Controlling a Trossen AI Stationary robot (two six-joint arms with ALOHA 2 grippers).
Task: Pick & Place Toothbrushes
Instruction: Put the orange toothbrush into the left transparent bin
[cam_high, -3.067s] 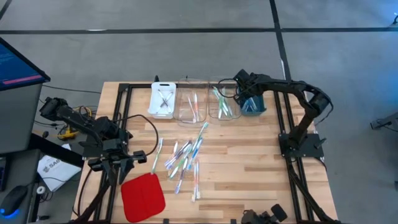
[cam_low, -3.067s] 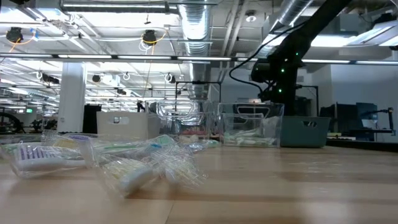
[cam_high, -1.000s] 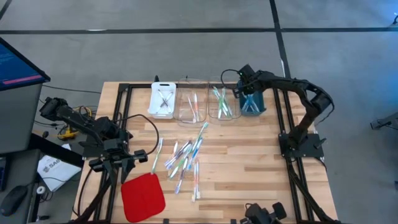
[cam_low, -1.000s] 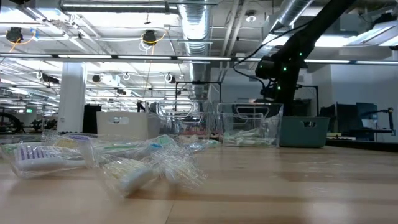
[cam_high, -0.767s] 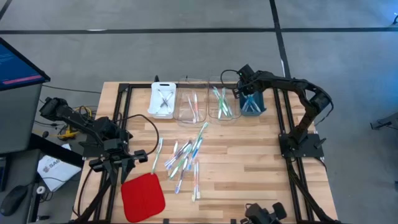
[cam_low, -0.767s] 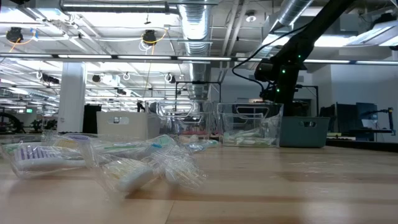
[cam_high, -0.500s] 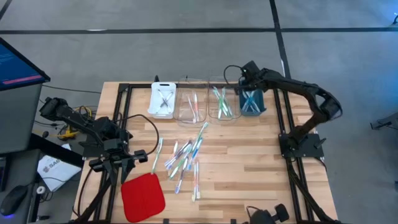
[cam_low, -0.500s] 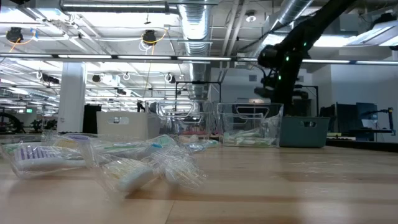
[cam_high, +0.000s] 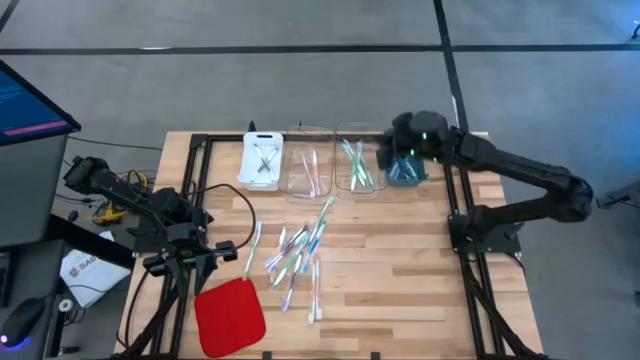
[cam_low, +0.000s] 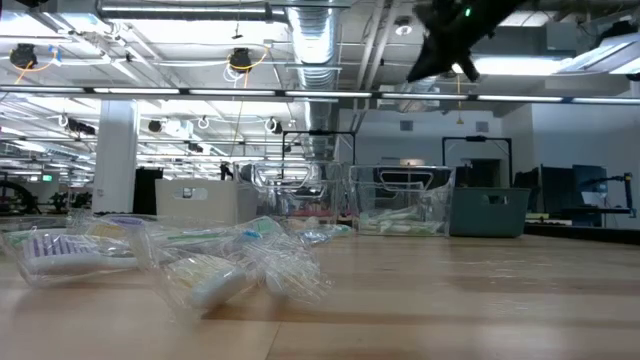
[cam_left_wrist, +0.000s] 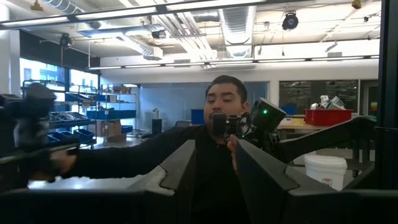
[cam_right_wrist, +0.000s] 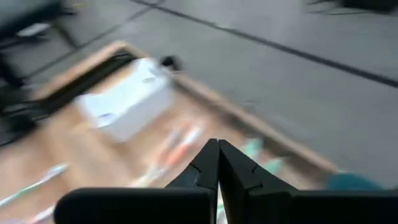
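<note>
We see the right gripper (cam_high: 408, 140) shut, empty, raised above the blue bin (cam_high: 404, 166); toothbrushes (cam_high: 297, 248) lie loose mid-table, others in clear trays (cam_high: 331, 166) beside the bin.

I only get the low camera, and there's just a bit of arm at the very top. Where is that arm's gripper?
Observer: Seen from above, the right gripper is raised near the blue bin at the table's far edge.
Operator: Is it holding anything?
Observer: No. Its wrist camera shows the fingers shut with nothing between them.
Operator: And the other arm?
Observer: The left gripper waits at the left side, near the red pad.
</note>
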